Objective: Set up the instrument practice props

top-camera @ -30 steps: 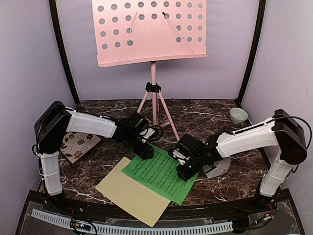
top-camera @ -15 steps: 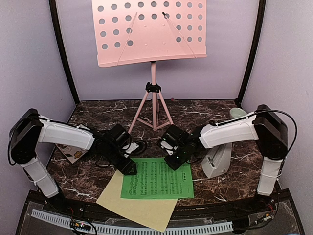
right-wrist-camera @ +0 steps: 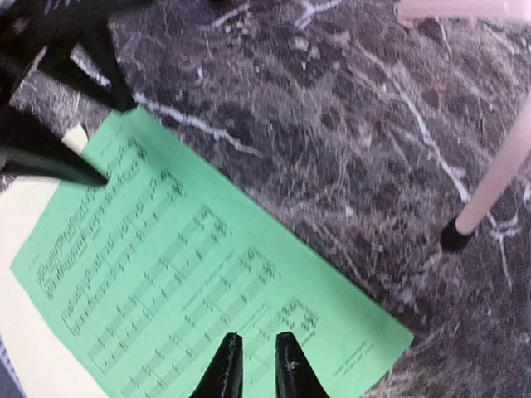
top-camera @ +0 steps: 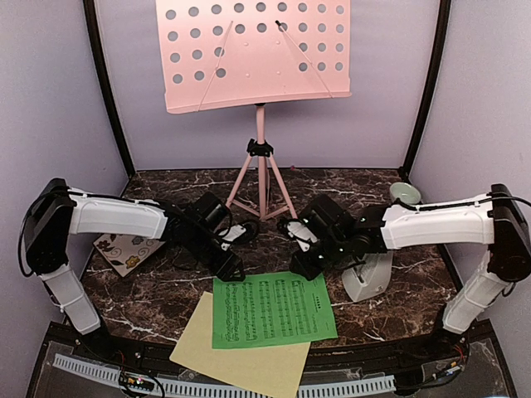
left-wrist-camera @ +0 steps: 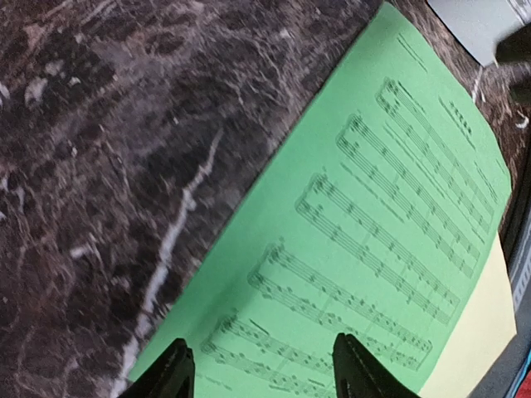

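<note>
The green music sheet (top-camera: 272, 308) lies flat on the marble table, overlapping the pale yellow music sheet (top-camera: 241, 365) under it. My left gripper (top-camera: 230, 271) is wide open just over the green sheet's (left-wrist-camera: 373, 207) far left corner, holding nothing (left-wrist-camera: 265, 369). My right gripper (top-camera: 305, 267) is over the far right corner of the green sheet (right-wrist-camera: 166, 282). Its jaws (right-wrist-camera: 255, 365) stand a narrow gap apart with nothing between them. The pink music stand (top-camera: 257, 54) stands at the back. The light-grey metronome (top-camera: 369, 278) sits right of the sheets.
A floral tile (top-camera: 124, 249) lies at the left under the left arm. A pale green bowl (top-camera: 404, 194) sits at the back right. The stand's pink tripod leg (right-wrist-camera: 498, 182) reaches down onto the table just beyond the right gripper.
The green sheet has turned square to the front edge and slid slightly nearer and right. Both grippers have moved higher above the table.
</note>
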`<state>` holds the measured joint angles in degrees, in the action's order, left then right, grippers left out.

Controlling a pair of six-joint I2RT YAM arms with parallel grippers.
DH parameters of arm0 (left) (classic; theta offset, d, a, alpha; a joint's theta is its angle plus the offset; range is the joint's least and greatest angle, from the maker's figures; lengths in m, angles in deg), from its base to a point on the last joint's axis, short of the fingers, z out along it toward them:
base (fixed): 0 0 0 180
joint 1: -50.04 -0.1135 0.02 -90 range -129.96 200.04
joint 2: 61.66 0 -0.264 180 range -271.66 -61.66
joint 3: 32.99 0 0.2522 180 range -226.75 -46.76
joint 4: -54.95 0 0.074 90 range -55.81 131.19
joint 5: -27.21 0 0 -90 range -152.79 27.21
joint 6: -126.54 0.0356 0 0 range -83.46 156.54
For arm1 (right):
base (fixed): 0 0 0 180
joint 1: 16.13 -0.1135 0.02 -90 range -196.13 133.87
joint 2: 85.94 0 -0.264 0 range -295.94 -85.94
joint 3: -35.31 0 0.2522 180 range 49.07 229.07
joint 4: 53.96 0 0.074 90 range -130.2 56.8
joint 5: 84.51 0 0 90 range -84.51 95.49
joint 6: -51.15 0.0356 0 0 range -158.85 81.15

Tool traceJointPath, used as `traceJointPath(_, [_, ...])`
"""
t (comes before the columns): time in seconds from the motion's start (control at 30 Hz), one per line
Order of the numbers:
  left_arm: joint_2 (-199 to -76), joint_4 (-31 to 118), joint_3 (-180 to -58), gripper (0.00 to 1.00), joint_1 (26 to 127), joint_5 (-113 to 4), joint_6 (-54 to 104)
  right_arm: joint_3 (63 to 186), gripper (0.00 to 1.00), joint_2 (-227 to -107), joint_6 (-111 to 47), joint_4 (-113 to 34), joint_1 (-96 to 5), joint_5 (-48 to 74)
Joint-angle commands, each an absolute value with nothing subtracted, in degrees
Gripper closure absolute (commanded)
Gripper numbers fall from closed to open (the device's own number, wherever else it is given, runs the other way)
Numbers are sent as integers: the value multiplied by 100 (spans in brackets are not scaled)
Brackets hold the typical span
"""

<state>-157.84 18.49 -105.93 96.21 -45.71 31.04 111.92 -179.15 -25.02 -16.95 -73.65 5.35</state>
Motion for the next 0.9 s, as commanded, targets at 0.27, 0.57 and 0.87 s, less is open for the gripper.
traceJointPath(0.27, [-16922,1725,-11573,38,9467,-4883,3401,9681,87,-17746,-1329,-1669,-7765,809])
traceJointPath(0.57, [-16810,1573,-11150,38,9400,-4444,3484,10872,88,-18895,-2222,-1453,-7536,194])
traceJointPath(0.87, [-16397,1676,-10681,39,9287,-4476,3331,12429,88,-19797,-3087,-1111,-7036,-31])
